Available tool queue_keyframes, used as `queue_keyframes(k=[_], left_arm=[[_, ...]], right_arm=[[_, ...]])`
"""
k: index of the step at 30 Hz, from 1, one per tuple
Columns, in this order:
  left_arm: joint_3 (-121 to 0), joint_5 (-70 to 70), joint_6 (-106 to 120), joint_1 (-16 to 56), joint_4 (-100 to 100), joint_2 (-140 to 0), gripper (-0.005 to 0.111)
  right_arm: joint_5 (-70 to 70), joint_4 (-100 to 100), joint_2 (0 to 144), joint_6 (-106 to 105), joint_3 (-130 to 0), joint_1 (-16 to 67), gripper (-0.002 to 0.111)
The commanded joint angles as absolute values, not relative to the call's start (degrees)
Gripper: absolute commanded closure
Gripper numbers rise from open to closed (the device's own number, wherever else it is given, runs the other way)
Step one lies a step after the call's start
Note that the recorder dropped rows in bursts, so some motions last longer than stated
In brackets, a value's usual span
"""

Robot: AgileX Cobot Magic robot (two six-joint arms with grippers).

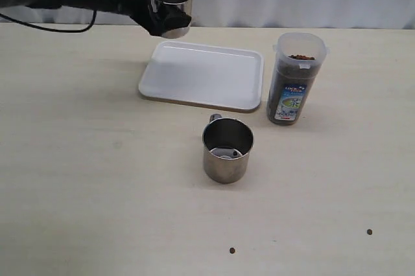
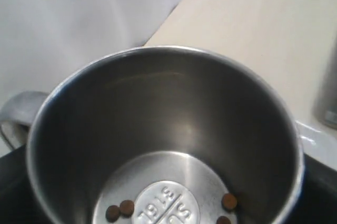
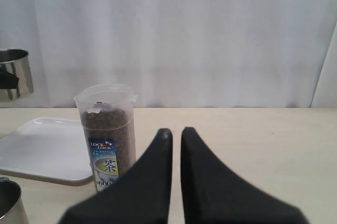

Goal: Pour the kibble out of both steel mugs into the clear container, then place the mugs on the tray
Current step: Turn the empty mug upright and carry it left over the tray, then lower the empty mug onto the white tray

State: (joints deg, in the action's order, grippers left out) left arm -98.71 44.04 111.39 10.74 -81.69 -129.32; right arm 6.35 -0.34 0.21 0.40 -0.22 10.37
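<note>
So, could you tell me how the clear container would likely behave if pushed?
The clear container is tall and narrow, so a high push may tip it. Nearly full of kibble, it is probably fairly heavy. Open-topped, it could spill.

tray lies left of clear container; mug before both.

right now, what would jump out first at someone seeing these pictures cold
A raised steel mug, gripped by the left hand, hangs in the air by the far left corner of the tray, with only a few pellets inside. Right of the tray stands the clear container, nearly full of kibble; the second mug sits upright on the table in front of the tray.
</note>
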Motion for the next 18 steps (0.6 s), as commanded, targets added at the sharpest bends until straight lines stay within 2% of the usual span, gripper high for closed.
queue_keyframes(k=[1, 4, 18], left_arm=[[-98.51, 37.55, 119.2, 10.55, -93.02, -134.52, 0.107], [-98.51, 38.83, 122.78, 10.55, -99.95, -136.26, 0.107], [-99.42, 38.8, 122.68, 10.55, -99.95, -142.29, 0.106]], right_arm=[[5.77, -0.4, 0.0, 0.46, 0.0, 10.17, 0.104], [5.77, -0.4, 0.0, 0.46, 0.0, 10.17, 0.104], [5.77, -0.4, 0.0, 0.46, 0.0, 10.17, 0.104]])
